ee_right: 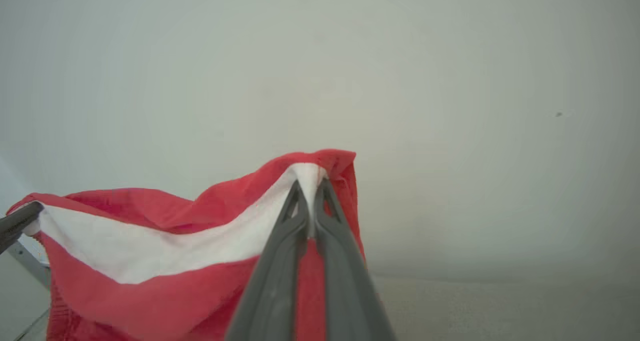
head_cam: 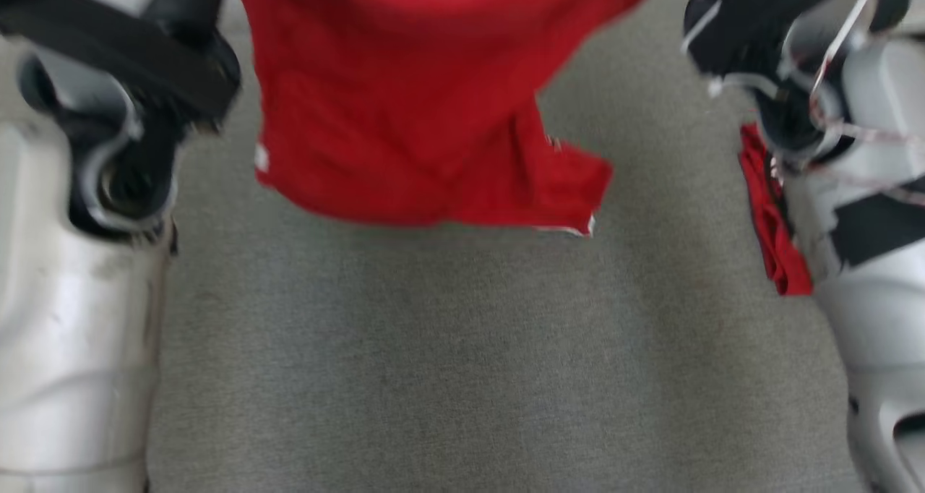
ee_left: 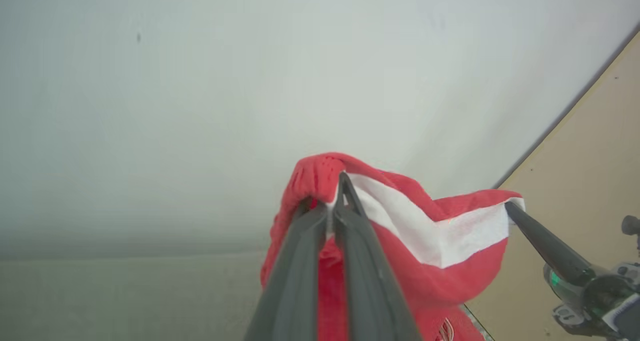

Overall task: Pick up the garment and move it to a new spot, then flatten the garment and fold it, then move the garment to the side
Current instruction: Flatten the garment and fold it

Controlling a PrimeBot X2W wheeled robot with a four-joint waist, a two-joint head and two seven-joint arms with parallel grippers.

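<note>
Well, the red garment (head_cam: 405, 117) hangs in the upper middle of the blurred head view, between the left forearm (head_cam: 65, 319) and the right forearm (head_cam: 874, 319), over a grey surface (head_cam: 462, 377); a strip of red also shows at the right edge. Low centre in the left wrist view, the left jaws are clenched on a bunched red edge beside the white band (ee_left: 430, 236); low centre in the right wrist view, the right jaws likewise pinch the cloth at that band; a plain white wall (ee_right: 450, 81) stands behind.
</note>
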